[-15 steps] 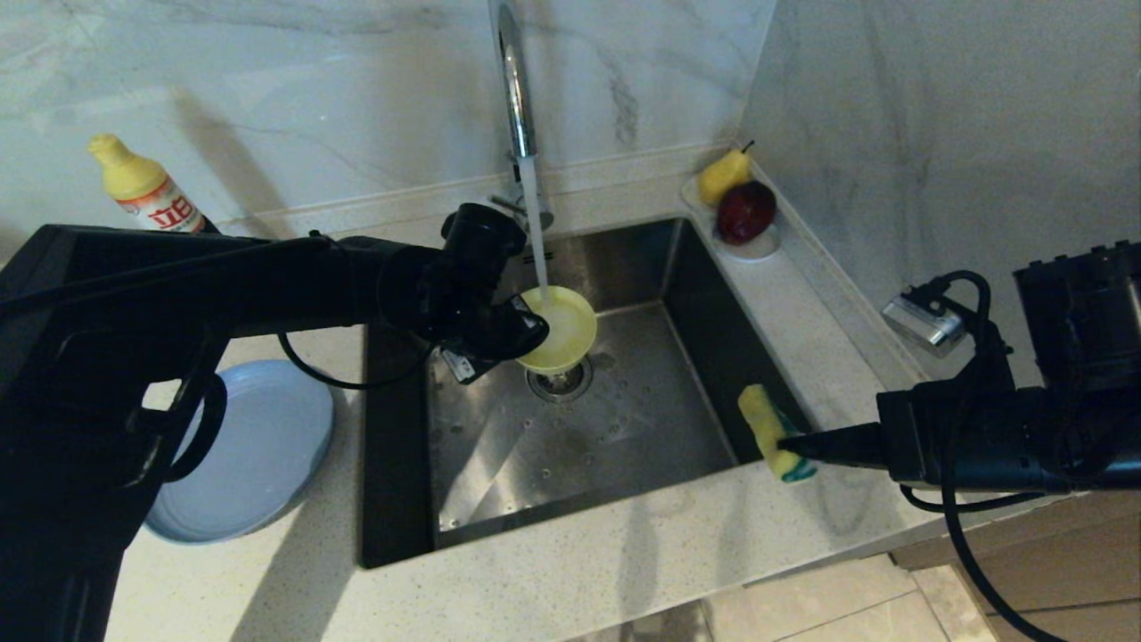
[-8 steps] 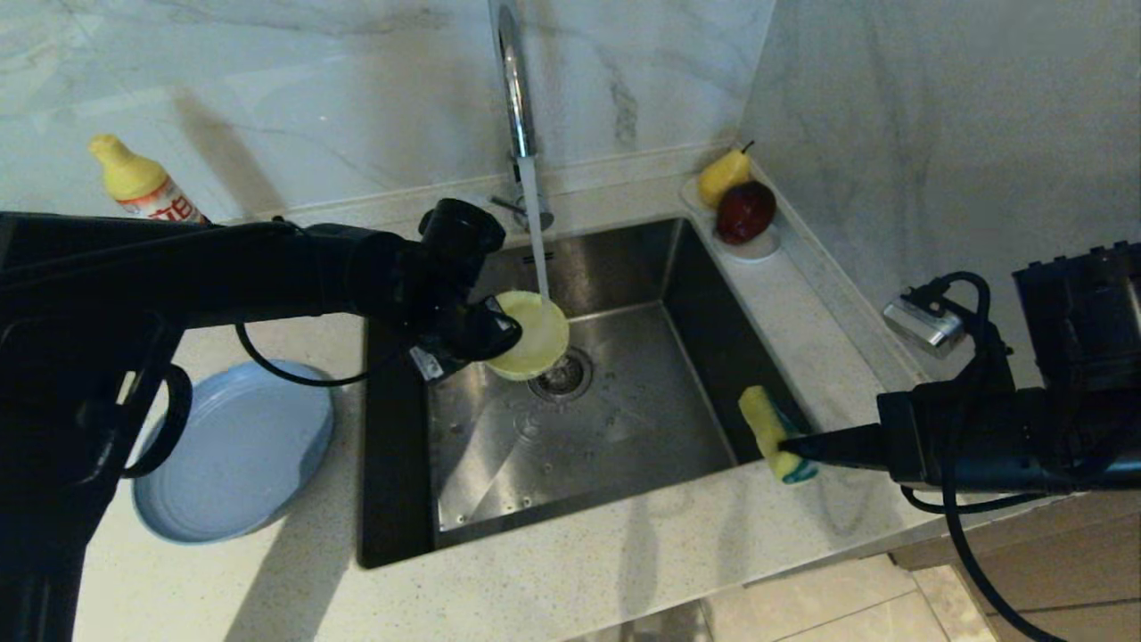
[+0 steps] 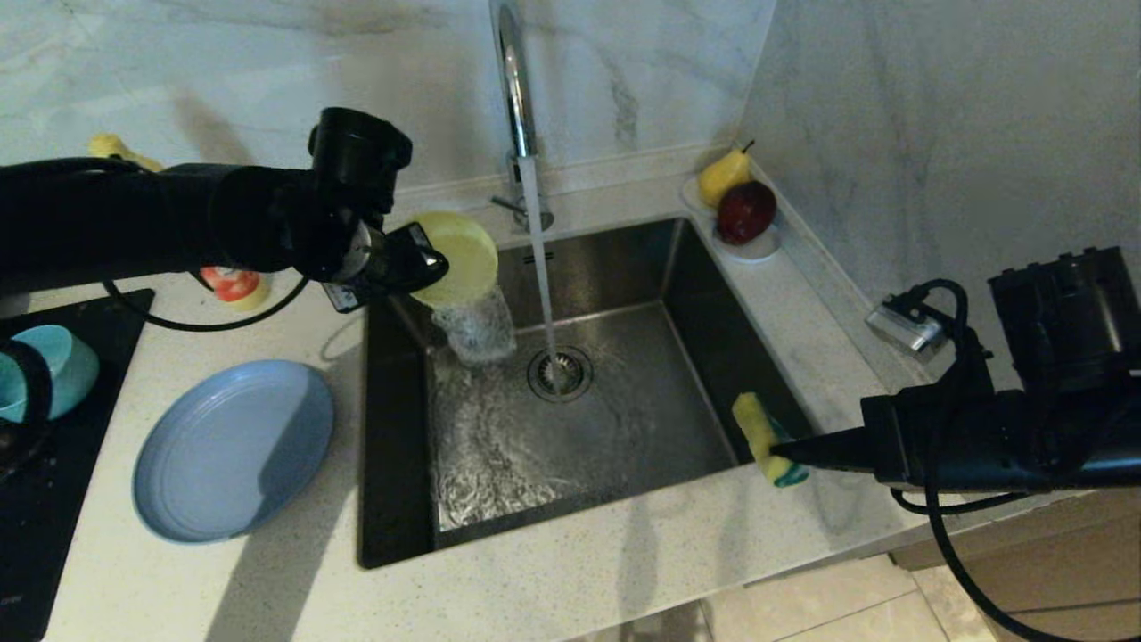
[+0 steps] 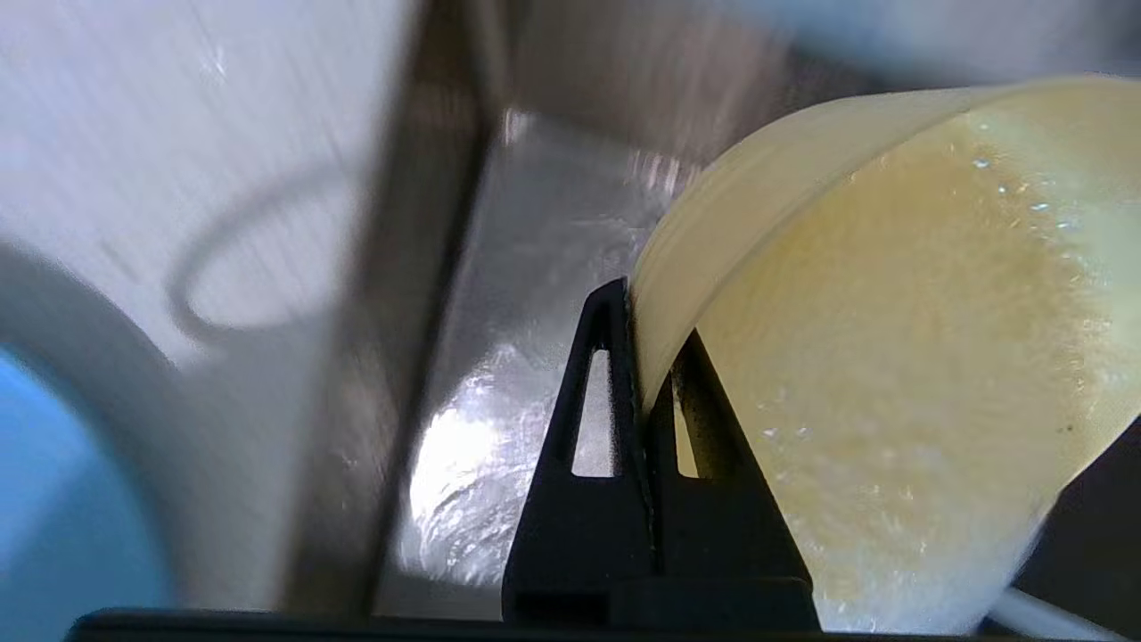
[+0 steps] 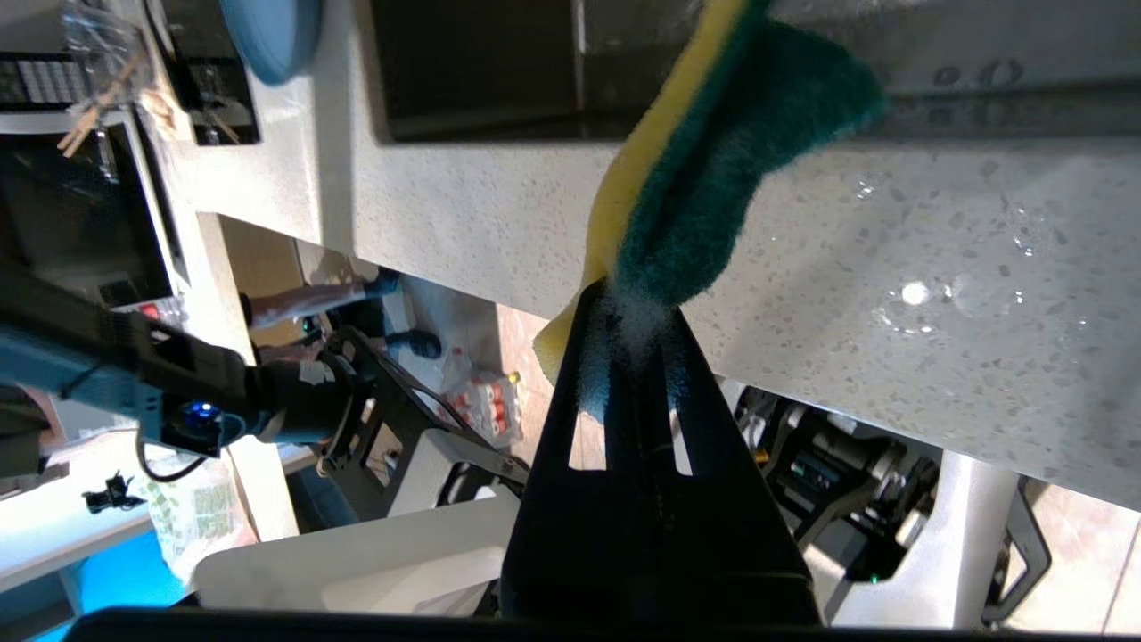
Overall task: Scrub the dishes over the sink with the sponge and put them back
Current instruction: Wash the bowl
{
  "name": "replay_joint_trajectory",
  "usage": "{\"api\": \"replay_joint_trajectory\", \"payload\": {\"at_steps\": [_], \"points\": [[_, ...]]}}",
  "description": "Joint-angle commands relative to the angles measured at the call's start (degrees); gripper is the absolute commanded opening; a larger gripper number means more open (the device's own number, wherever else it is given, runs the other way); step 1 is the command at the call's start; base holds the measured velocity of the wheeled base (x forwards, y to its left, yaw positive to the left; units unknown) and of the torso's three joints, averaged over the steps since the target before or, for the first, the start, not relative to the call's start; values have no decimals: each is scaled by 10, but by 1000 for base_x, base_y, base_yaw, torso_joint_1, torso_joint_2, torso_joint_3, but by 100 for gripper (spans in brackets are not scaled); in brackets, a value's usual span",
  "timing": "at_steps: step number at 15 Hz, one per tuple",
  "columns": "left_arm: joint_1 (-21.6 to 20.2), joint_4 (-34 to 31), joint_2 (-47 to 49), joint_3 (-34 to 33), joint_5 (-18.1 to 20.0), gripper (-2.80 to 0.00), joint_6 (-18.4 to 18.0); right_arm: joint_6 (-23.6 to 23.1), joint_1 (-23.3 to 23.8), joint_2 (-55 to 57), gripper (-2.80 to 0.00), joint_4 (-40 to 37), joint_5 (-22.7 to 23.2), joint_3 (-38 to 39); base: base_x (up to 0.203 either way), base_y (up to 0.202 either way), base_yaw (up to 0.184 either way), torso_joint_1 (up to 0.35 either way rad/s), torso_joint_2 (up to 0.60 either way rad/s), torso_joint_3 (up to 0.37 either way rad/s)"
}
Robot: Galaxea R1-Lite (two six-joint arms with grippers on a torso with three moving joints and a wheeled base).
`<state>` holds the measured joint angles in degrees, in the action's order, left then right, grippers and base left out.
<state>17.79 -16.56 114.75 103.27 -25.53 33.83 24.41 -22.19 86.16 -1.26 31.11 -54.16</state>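
My left gripper [image 3: 426,259] is shut on the rim of the yellow bowl [image 3: 459,257], which is tipped on its side over the back left corner of the sink [image 3: 624,446]; water pours out of it. In the left wrist view the jaws [image 4: 637,312] pinch the yellow bowl's [image 4: 891,357] wall. My right gripper [image 3: 784,453] is shut on the green-and-yellow sponge [image 3: 758,437] above the sink's front right corner; the sponge [image 5: 713,169] also shows in the right wrist view. The grey-blue plate [image 3: 233,450] lies on the counter left of the sink. The teal bowl [image 3: 53,366] sits at the far left.
The chrome faucet [image 3: 513,80] runs a stream of water [image 3: 539,267] onto the drain strainer [image 3: 559,373]. A white dish [image 3: 753,250] with a pear and a dark red fruit stands at the back right. A detergent bottle [image 3: 233,283] shows behind my left arm.
My left gripper has lifted the yellow bowl out from under the water stream, moved it back and left, and tipped it so its water spills into the sink. The right arm has held still.
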Motion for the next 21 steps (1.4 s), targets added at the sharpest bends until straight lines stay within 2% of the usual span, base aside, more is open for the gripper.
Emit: {"api": "replay_joint_trajectory", "payload": {"at_steps": [1,3,5,7,10,12,13,15,19,21], "points": [[-3,88,-46,-57,-1,-280,-53,1,-3,20,-280,0,1,-2,0,0,0,0,0,0],[-3,217,-61,-122,0,-280,-128,1,-3,23,-280,0,1,-7,0,0,0,0,0,0],[-3,382,-69,-197,2,-280,-218,2,-4,29,-280,-2,1,-17,0,0,0,0,0,0],[-3,541,-74,-261,8,-280,-288,4,-5,34,-280,-19,0,-39,0,0,0,0,0,0],[-3,722,-82,-363,60,-280,-352,5,-5,51,-280,-48,0,-69,0,0,0,0,0,0],[-3,819,-95,-413,101,-280,-384,6,-6,57,-280,-48,0,-69,0,0,0,0,0,0],[-3,843,-100,-424,116,-280,-396,6,-7,60,-280,-48,0,-70,0,0,0,0,0,0],[-3,936,-104,-479,138,-280,-411,6,-10,69,-280,-51,0,-82,0,0,0,0,0,0],[-3,1022,-103,-534,145,-280,-424,7,-15,74,-280,-68,0,-99,0,0,0,0,0,0],[-3,1016,-106,-534,144,-280,-422,7,-15,73,-280,-71,0,-102,0,0,0,0,0,0]]}}
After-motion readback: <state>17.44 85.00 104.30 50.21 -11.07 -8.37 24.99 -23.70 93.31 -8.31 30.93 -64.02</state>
